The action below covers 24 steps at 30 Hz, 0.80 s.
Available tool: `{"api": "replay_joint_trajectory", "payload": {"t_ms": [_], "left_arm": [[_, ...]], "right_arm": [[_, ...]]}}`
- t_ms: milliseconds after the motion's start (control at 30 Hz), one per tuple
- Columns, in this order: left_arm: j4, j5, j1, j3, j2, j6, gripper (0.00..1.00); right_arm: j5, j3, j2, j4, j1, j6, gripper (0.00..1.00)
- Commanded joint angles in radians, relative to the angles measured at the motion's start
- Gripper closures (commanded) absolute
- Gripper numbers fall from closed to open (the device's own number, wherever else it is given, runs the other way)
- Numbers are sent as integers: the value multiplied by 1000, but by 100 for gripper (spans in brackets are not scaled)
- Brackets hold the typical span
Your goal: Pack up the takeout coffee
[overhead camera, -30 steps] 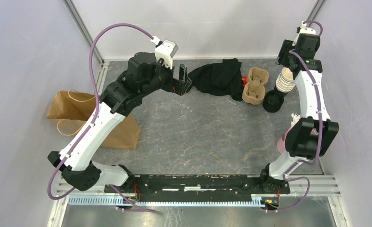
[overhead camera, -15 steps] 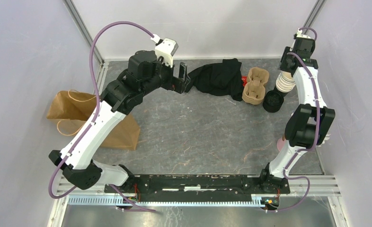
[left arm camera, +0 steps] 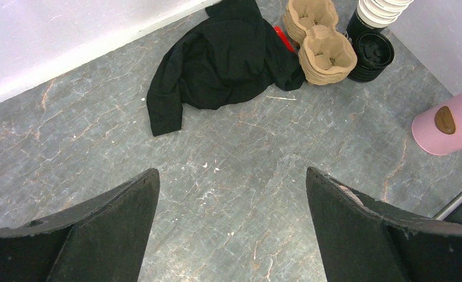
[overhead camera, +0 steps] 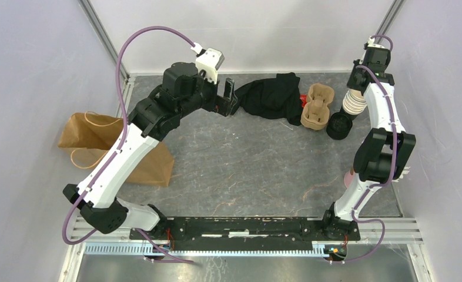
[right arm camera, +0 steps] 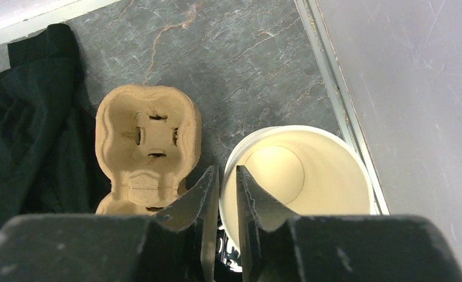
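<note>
The takeout coffee is out of view; no capped cup shows in any frame. My right gripper (overhead camera: 358, 83) (right arm camera: 227, 170) hangs over a stack of lidless cups with cream insides (overhead camera: 354, 101) (right arm camera: 299, 176) at the back right. Its jaws stand narrow astride the top cup's left rim, one finger inside the cup and one outside. My left gripper (overhead camera: 230, 97) (left arm camera: 231, 173) is open wide above bare table, just left of a black cloth (overhead camera: 270, 94) (left arm camera: 223, 64), with nothing between its fingers.
Stacked cardboard cup carriers (overhead camera: 317, 106) (right arm camera: 148, 138) lie left of the cup stack, with a pile of loose black lids (overhead camera: 339, 125) (left arm camera: 372, 56) in front. A brown paper bag (overhead camera: 99, 141) lies at the left. A pink pot stands by the right wall.
The right gripper's jaws have narrowed onto the top cup's rim, and its elbow has swung towards the back. The left arm has barely shifted.
</note>
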State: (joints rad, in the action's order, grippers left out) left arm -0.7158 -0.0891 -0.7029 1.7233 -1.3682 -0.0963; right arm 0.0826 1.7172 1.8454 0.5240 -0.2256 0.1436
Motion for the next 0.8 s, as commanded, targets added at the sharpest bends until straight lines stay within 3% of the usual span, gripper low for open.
{"api": "replay_joint_trajectory", "payload": {"t_ms": [0, 100, 367, 767], "left_arm": [[14, -4, -1, 37, 5, 37, 0], [15, -1, -1, 35, 8, 36, 0], [15, 1, -1, 38, 9, 37, 0], [15, 2, -1, 41, 11, 39, 0]], "right_arm": [[-12, 9, -6, -24, -6, 2, 80], [-15, 4, -6, -20, -6, 2, 84], [-16, -4, -9, -21, -7, 5, 82], [-13, -15, -32, -10, -6, 2, 94]]}}
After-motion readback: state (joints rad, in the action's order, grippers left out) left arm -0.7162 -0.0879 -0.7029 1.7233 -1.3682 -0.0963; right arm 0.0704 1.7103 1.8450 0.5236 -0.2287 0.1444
